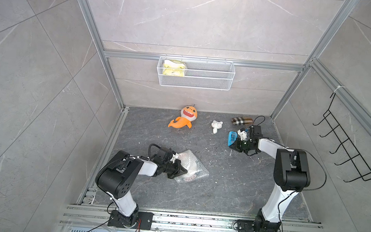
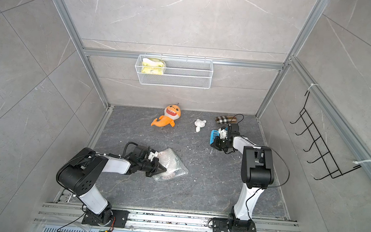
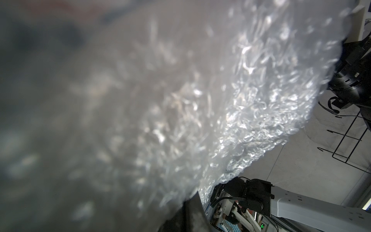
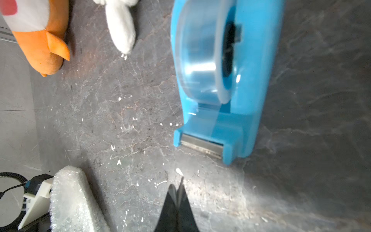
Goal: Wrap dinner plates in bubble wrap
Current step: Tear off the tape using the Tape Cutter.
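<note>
The plate (image 1: 189, 177) lies flat on the dark, stone-patterned bench (image 1: 219, 191), on the left arm's side. It is already bundled inside the bubble wrap (image 1: 196, 165), and its rim shows only dimly through the film. The plate is probably stiff, brittle and heavy for its size, while the wrap is light, springy and slick, so a fold is likely to spring open once let go. Lifting by the film alone could let the plate slide out, so pinning the loose flap down against the plate looks safer. The left tool (image 1: 182, 170) is closed on a fold at the bundle's edge, and crinkled, glinting bubbles fill its wrist view. The right tool (image 4: 176, 198) is closed tip to tip just short of the serrated metal cutter of a blue plastic tape dispenser (image 4: 255, 112). I cannot tell whether it pinches any clear tape.
</note>
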Motion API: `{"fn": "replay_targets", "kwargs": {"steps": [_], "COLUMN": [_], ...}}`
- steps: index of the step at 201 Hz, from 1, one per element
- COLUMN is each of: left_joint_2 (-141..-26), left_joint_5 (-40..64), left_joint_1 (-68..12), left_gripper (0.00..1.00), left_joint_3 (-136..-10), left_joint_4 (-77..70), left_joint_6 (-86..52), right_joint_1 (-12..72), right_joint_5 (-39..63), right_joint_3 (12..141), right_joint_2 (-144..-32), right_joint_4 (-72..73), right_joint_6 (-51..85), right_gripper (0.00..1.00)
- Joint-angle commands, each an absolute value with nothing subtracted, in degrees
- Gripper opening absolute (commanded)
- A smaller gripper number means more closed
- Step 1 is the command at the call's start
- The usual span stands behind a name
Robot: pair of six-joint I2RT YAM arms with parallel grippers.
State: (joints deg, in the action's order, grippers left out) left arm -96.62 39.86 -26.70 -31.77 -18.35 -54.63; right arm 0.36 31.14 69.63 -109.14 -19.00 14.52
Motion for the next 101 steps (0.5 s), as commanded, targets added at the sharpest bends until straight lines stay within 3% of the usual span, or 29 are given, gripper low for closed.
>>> {"fn": "replay_targets", "kwargs": {"steps": [1,101], "left_joint_2": [-100.6,-101.3], "left_joint_5": [29.4,29.8], "left_joint_1": [-25.3,-25.2], "left_gripper": [0.01,0.01], "left_joint_3": [-28.8,-28.6], "left_joint_4": [-10.4,-11.8], "left_joint_6": [-54.0,-54.1], "right_joint_1": [0.7,0.8], "right_joint_5": [33.5,33.7], "right_joint_3": [69.4,66.0], "right_joint_2": [-106.5,-107.6], "right_joint_4": [-23.9,-26.5], "right_joint_6": [14.5,14.4], "right_gripper": [0.0,0.0]}}
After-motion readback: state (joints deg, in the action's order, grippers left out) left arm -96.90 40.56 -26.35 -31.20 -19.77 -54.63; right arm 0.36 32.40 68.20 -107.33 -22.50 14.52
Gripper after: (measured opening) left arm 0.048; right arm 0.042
